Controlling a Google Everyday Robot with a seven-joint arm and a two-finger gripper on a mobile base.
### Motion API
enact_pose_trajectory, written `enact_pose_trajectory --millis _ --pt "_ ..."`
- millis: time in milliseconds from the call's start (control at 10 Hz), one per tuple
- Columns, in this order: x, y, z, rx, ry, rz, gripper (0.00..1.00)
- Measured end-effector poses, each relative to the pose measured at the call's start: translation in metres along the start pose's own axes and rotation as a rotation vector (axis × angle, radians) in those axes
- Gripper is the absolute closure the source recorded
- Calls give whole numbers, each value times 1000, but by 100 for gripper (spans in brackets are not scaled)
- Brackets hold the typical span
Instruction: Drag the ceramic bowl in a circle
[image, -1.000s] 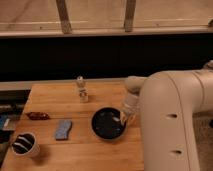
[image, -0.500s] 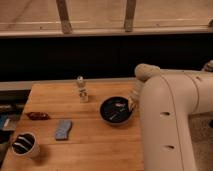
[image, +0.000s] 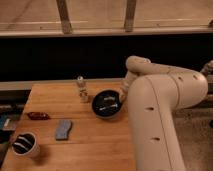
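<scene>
The ceramic bowl (image: 106, 105) is a wide, shallow, glossy black bowl resting on the wooden table (image: 90, 150), right of centre. My gripper (image: 120, 100) is at the bowl's right rim, at the end of the big white arm (image: 160, 110) that comes in from the right. The arm hides most of the gripper, and I cannot tell whether it is touching the rim.
A small bottle (image: 81, 89) stands just left of the bowl. A red object (image: 37, 115), a grey-blue pad (image: 63, 129) and a white cup with a dark inside (image: 25, 144) lie on the table's left. A dark wall runs behind the table.
The bowl has slid with the gripper from the front right of the table toward the far side, then a little left, nearer the bottle. The arm has swung back with it.
</scene>
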Motion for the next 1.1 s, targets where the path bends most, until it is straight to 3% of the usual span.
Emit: enact_pose_trajectory --millis 100,300,500,800,1100 --pt "-1 26 8 3 12 -55 100" --pt "21 67 24 8 39 -146 100" --pt "47 86 35 12 63 -158 100" --pt "76 65 40 17 83 -91 100" --pt "105 0 34 27 87 36 100"
